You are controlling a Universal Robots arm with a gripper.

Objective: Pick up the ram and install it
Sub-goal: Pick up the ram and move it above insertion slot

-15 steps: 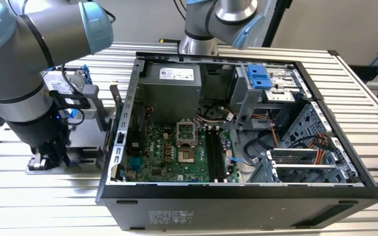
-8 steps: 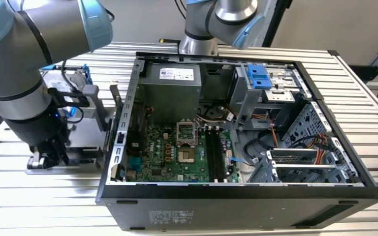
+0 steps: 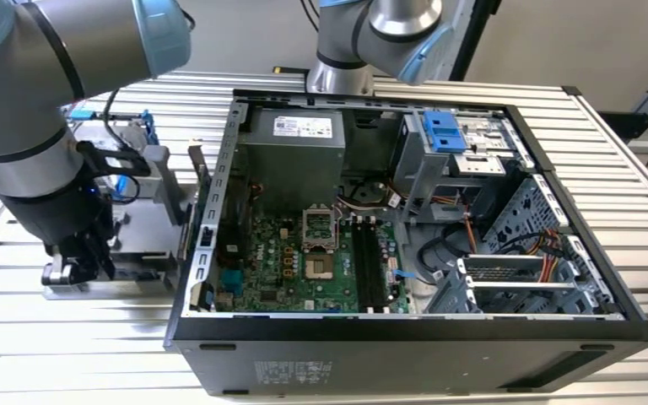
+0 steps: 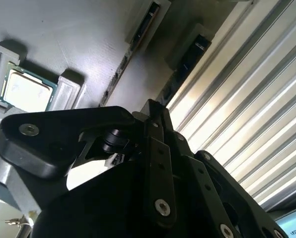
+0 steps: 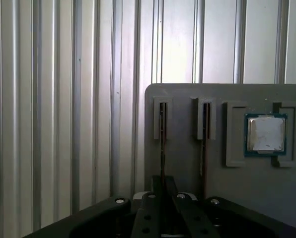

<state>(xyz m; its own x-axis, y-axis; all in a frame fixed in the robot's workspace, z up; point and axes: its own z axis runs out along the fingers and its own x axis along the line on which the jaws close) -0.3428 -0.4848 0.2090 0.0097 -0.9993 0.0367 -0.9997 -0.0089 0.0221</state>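
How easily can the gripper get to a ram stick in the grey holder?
Probably yes, easily. In the first wrist view the gripper sits in line with the ram stick standing on edge in the grey holder, with nothing between them.

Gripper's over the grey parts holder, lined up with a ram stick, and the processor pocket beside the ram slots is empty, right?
Not quite: the pocket is not empty. The first wrist view shows the processor chip lying in it. The rest holds: the gripper is over the grey parts holder, lined up with a ram stick.
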